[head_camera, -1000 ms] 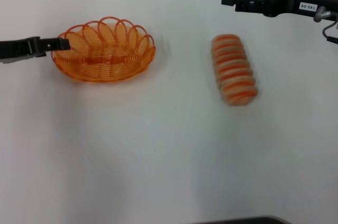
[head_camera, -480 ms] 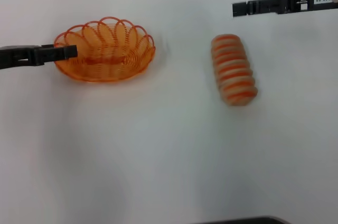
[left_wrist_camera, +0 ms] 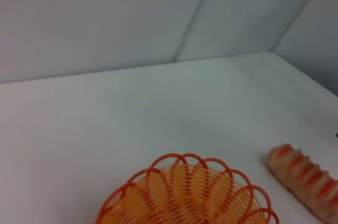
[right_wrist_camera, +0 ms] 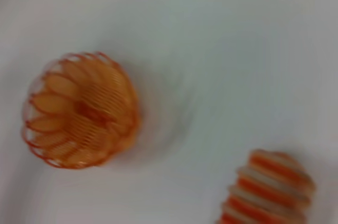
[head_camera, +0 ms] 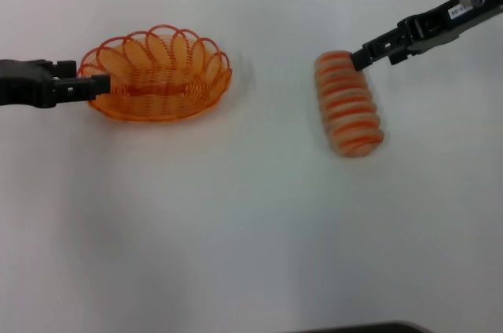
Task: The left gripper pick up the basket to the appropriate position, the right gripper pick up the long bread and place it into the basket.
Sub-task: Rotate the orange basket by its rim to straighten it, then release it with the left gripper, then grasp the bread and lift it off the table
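The left gripper reaches the basket at its rim; whether it grasps is unclear. The right gripper, its white label unreadable and its grip equally unclear, sits beside the long bread.

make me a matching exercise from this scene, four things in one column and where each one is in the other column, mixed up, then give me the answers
Things:
1. basket
2. long bread
3. left gripper
4. right gripper

Places:
A. at the far end of the loaf
B. on the table's right half, lying free
C. at the basket's left rim
D. on the table's left half, empty

Pairs: 1-D, 2-B, 3-C, 4-A
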You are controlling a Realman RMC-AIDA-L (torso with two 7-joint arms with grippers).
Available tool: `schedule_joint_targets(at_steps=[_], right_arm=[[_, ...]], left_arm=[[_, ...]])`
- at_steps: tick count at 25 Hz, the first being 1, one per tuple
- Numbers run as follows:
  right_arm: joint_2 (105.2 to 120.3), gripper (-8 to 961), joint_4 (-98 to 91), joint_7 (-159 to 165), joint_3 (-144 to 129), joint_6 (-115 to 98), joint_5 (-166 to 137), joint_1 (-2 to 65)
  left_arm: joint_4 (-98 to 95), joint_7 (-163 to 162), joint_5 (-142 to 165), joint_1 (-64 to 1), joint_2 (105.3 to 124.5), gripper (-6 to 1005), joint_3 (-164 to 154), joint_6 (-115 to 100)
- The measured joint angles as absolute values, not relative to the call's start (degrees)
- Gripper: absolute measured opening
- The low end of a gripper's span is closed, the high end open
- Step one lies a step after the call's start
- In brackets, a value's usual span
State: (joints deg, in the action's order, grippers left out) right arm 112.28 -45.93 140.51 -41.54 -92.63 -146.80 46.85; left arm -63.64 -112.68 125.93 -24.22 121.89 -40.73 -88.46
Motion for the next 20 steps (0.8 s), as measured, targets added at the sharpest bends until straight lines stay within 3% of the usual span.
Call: schedule_joint_targets(at_steps=[12,20], right_arm=[[115.03,863,-46.2,149.5,-44.8,-92.4,-162.0,54.9],[116.07,861,-45.3,156.9,-47.8,-91.6,-164.6,56.8]], left_arm=[[-66.1,-102.2,126.0,-22.6,120.51,788,-40.6,-97.1],[-74.0,-100.7,129.8,-19.5,121.50,826,-41.8,-98.6]])
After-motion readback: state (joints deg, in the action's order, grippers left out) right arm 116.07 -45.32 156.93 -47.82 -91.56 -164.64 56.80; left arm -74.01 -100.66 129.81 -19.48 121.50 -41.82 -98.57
